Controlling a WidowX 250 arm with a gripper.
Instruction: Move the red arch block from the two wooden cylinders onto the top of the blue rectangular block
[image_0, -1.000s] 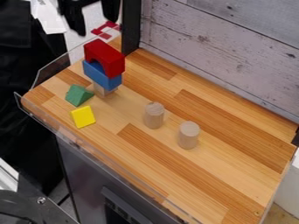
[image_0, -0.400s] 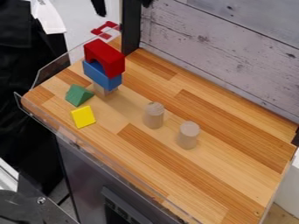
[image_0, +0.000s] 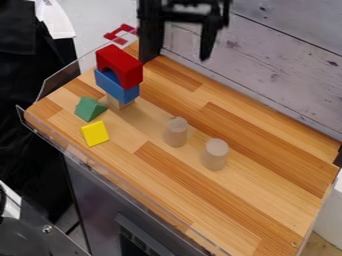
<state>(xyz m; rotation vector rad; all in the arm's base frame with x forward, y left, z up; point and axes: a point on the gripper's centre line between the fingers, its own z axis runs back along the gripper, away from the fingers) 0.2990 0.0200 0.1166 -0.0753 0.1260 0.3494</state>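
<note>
Black hand hangs spread near a red arch (chunky, hollowed beneath) atop a blue block.

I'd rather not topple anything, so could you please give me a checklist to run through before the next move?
1. Gripper open: ok, fingers apart.
2. Gripper empty: ok, nothing between them.
3. Red arch supported: ok, it rests on the blue block.
4. Wooden support fully under the blue block: cannot tell, partly hidden.
5. Wooden cylinders upright: ok, both stand, with a gap between.
6. Yellow block clear of the cylinders: ok.
</note>
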